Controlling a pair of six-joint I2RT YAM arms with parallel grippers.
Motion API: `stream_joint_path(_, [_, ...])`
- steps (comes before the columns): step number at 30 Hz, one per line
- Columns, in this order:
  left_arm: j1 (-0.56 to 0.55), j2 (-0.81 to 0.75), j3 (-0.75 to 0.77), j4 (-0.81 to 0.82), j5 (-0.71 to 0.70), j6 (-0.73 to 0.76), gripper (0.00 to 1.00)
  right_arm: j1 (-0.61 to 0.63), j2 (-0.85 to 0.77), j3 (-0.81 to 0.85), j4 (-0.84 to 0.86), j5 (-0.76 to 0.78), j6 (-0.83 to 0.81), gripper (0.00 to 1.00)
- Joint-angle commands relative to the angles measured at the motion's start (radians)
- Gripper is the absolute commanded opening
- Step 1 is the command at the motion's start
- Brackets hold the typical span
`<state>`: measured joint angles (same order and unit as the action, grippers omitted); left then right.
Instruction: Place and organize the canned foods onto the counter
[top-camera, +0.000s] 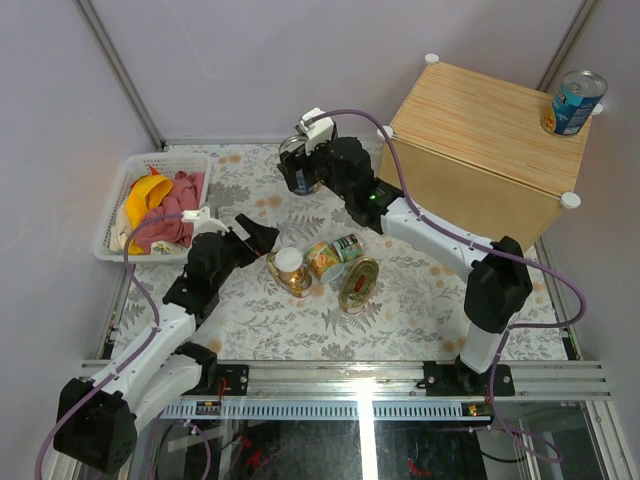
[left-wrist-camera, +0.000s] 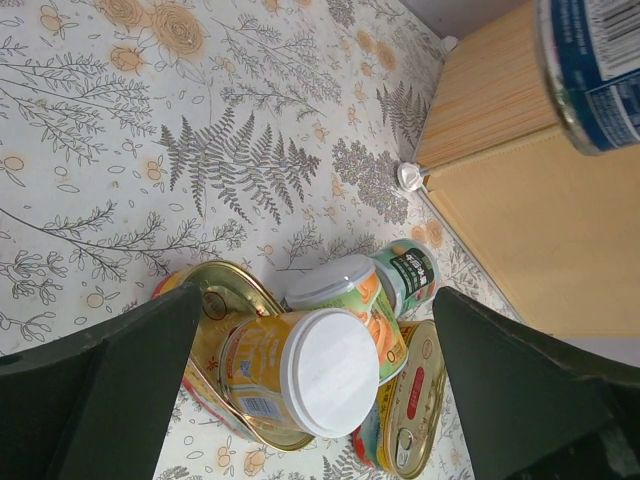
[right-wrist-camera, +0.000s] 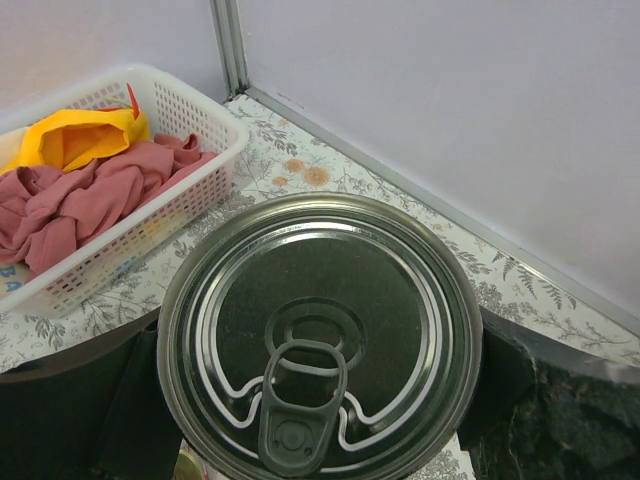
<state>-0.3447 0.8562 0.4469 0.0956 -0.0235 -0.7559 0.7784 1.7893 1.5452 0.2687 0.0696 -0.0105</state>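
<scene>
My right gripper (top-camera: 300, 172) is shut on a large blue-labelled can (top-camera: 298, 165) and holds it upright above the table's back middle; its silver pull-tab top (right-wrist-camera: 320, 335) fills the right wrist view. A second blue can (top-camera: 577, 102) stands on the counter's (top-camera: 480, 135) far right corner. My left gripper (top-camera: 262, 238) is open, its fingers empty in the air near a yellow can with a white lid (left-wrist-camera: 300, 375). That can stands on a gold oval tin (left-wrist-camera: 225, 290). Beside it lie a peach-labelled can (left-wrist-camera: 350, 295), a green can (left-wrist-camera: 410, 272) and another oval tin (left-wrist-camera: 415, 405).
A white plastic basket (top-camera: 118, 210) with red and yellow cloths (top-camera: 165, 205) sits at the back left, also in the right wrist view (right-wrist-camera: 190, 185). The floral table cover (top-camera: 420, 300) runs to the counter's foot. Grey walls close the back and sides.
</scene>
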Motion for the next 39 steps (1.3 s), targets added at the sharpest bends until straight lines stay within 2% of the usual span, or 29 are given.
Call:
stream_joint_path(1, [0.011,-0.018,0.034,0.043,0.005,-0.004,1.0,0.013,-0.12,0.147,0.083,0.024,-0.024,0.04])
stream_joint_path(3, [0.013,-0.031,0.024,0.044,-0.003,-0.013,1.0,0.021,-0.12,0.174,0.05,0.025,-0.031,0.0])
stream_joint_path(17, [0.013,-0.111,-0.05,0.045,-0.034,-0.083,1.0,0.034,-0.171,0.345,-0.124,0.106,-0.093,0.0])
stream_joint_path(30, [0.014,-0.078,-0.02,0.044,-0.019,-0.059,1.0,0.035,-0.17,0.528,-0.198,0.351,-0.23,0.0])
stream_joint_path(35, [0.014,-0.064,-0.016,0.055,-0.011,-0.053,1.0,0.027,-0.193,0.524,-0.16,0.476,-0.315,0.0])
stream_joint_path(39, [0.014,-0.052,-0.011,0.058,-0.007,-0.044,1.0,-0.032,-0.218,0.527,-0.165,0.535,-0.316,0.0])
